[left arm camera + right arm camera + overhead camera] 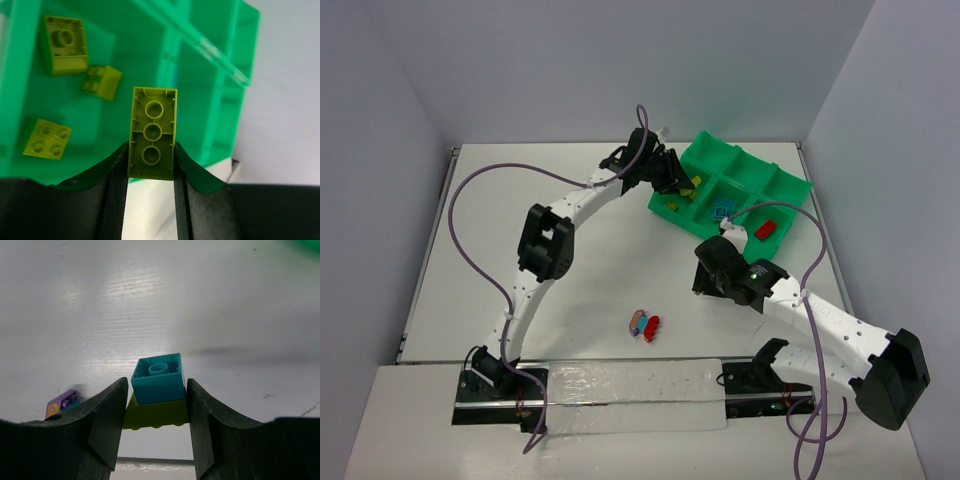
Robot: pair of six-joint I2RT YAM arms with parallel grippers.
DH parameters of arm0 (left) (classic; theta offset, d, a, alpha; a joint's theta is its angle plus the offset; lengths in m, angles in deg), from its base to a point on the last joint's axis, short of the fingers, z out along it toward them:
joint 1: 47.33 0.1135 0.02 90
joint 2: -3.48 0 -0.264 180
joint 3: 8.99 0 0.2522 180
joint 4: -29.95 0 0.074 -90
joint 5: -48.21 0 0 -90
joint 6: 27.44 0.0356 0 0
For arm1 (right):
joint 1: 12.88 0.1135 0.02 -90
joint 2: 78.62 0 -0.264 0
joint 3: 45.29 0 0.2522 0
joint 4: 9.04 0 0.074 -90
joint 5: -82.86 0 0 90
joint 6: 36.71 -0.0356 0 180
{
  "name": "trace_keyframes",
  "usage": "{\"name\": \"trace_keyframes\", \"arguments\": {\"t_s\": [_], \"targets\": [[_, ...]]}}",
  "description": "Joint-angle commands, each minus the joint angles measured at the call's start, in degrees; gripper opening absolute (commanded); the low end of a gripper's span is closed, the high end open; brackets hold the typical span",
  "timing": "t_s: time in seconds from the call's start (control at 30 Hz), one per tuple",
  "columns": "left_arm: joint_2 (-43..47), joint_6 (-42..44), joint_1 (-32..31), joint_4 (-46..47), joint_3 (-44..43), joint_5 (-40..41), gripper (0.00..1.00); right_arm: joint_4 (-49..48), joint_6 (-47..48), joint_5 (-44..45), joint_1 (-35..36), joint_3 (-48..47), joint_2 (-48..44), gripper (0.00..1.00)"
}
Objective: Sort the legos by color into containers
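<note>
Where the left end effector (151,172) is clamped on a long yellow brick (153,130), underside showing, it hangs over a compartment of the green tray (125,45) that holds three loose yellow bricks (64,44). The right end effector (157,400) is clamped on a cyan brick (159,377) stacked on a yellow-green brick (155,415), above the white surface (150,300). A purple brick (62,402) lies beside one finger. Other compartments hold cyan bricks (723,208) and a red brick (766,230). A red and purple cluster (643,323) lies on the surface, well apart from the tray.
</note>
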Motion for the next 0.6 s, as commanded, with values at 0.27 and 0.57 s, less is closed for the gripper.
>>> {"name": "trace_keyframes", "arguments": {"t_s": [0.27, 0.57], "targets": [[-0.7, 1.7, 0.1, 0.3, -0.7, 6.9, 0.0, -4.2, 3.3, -0.9, -0.7, -1.6, 2.3, 0.12], [-2.2, 7.0, -0.3, -2.5, -3.6, 13.0, 0.0, -3.0, 5.8, 1.0, -0.8, -6.6, 6.4, 0.14]]}}
